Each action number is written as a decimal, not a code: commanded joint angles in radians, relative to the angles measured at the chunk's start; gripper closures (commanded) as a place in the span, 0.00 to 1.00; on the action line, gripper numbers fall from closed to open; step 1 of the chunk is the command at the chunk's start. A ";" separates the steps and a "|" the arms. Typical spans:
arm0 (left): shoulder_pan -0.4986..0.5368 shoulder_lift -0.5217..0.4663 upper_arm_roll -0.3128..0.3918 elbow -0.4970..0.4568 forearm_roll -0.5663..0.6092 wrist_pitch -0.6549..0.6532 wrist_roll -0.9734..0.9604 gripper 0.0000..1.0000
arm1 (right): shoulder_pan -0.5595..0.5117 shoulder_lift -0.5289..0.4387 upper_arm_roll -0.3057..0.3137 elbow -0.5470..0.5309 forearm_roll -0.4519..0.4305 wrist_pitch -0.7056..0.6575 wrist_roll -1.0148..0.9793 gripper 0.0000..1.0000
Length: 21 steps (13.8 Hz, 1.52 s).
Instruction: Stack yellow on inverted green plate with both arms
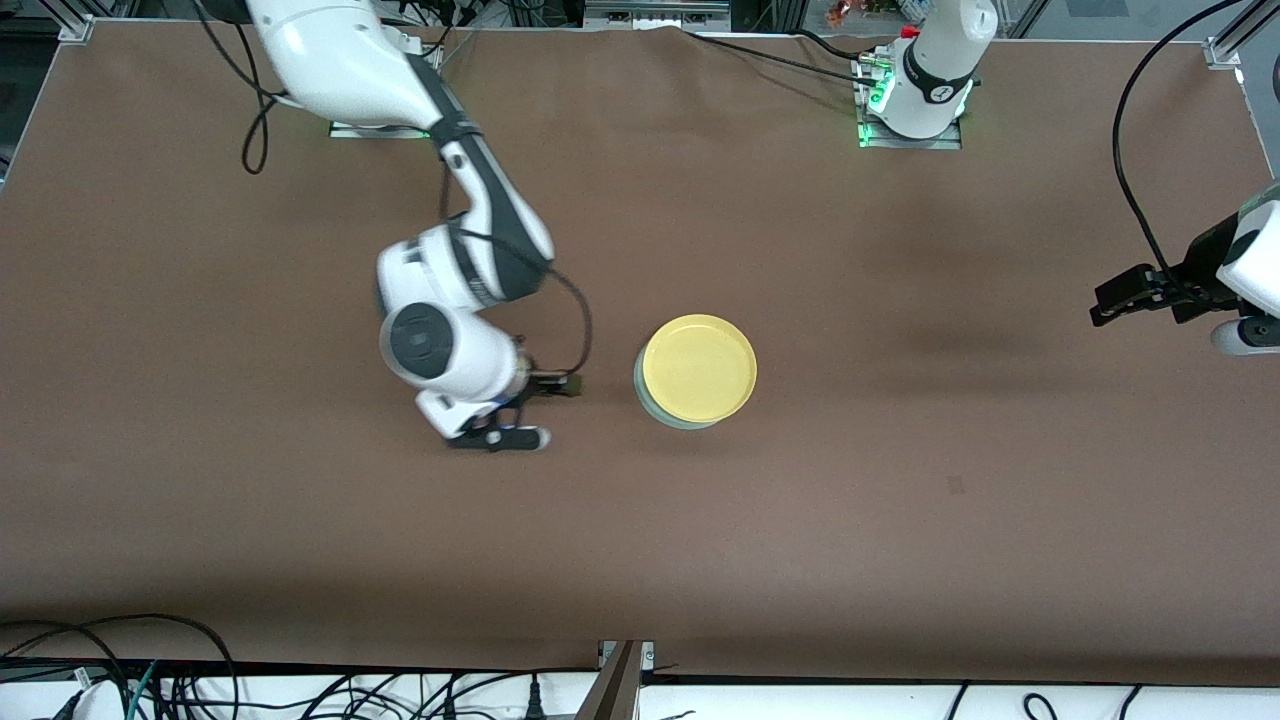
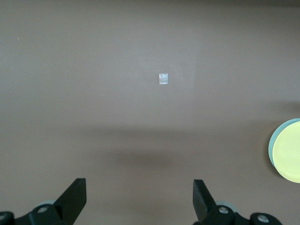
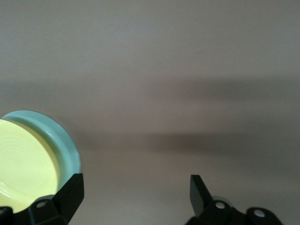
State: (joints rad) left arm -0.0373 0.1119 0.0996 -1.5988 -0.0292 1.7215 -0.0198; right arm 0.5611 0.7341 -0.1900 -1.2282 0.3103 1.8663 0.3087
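The yellow plate [image 1: 698,367] lies right side up on top of the pale green plate [image 1: 668,420] near the middle of the table; only the green plate's edge shows under it. My right gripper [image 1: 540,410] is open and empty, low over the table beside the stack, toward the right arm's end. Its wrist view shows the yellow plate [image 3: 23,164] and the green rim [image 3: 63,136] beside one fingertip [image 3: 72,187]. My left gripper [image 1: 1105,305] is open and empty, held over the left arm's end of the table. Its wrist view shows the stack [image 2: 288,157] at the edge.
The brown table [image 1: 900,560] carries a small pale tape mark [image 1: 955,485], nearer to the front camera than the stack, also in the left wrist view [image 2: 163,78]. Cables run along the table's edges.
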 commanded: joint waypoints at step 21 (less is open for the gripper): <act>0.027 0.029 -0.003 0.074 0.025 -0.020 0.006 0.00 | -0.526 -0.651 0.072 -0.237 -0.306 -0.441 -0.413 0.00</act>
State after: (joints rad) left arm -0.0160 0.1270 0.1029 -1.5585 -0.0285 1.7211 -0.0195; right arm 0.0694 0.1264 -0.1740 -1.4190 0.0191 1.4434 -0.1011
